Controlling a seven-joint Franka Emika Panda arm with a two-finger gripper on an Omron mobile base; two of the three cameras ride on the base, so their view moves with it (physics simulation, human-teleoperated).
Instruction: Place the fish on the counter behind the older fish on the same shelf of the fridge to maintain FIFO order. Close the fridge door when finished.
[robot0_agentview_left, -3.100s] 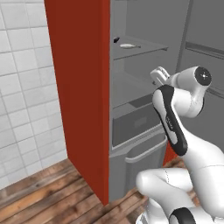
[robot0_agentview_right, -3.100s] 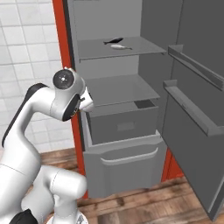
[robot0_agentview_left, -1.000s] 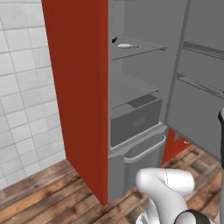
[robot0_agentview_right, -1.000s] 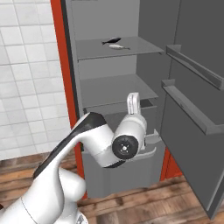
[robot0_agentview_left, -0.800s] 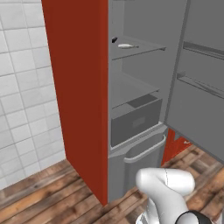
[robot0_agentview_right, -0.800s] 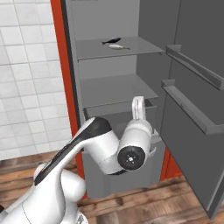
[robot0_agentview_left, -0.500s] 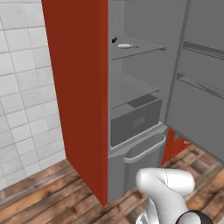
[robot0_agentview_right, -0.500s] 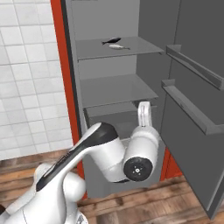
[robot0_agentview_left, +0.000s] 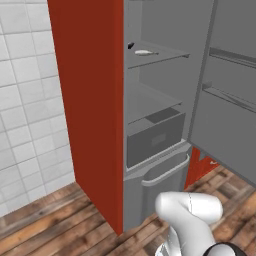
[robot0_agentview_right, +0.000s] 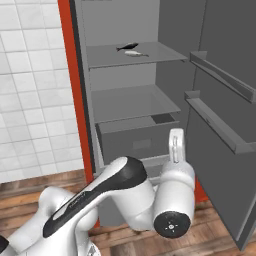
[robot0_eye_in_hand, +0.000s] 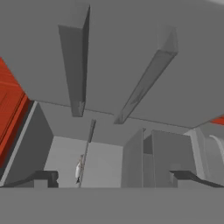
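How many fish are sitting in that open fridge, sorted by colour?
Dark, near-black fish: 1
Pale whitish-grey fish: 1
Total: 2, both on the same upper shelf of the fridge.

a wall of white square tiles (robot0_agentview_left: 27, 100) with pale grey grout fills the left, reaching down to the floor. the floor (robot0_agentview_left: 55, 227) is wood planks in mixed reddish brown tones, laid in staggered rows; it runs on to the right (robot0_agentview_right: 220, 235). light is even and soft, with no hard shadows on tile or planks.
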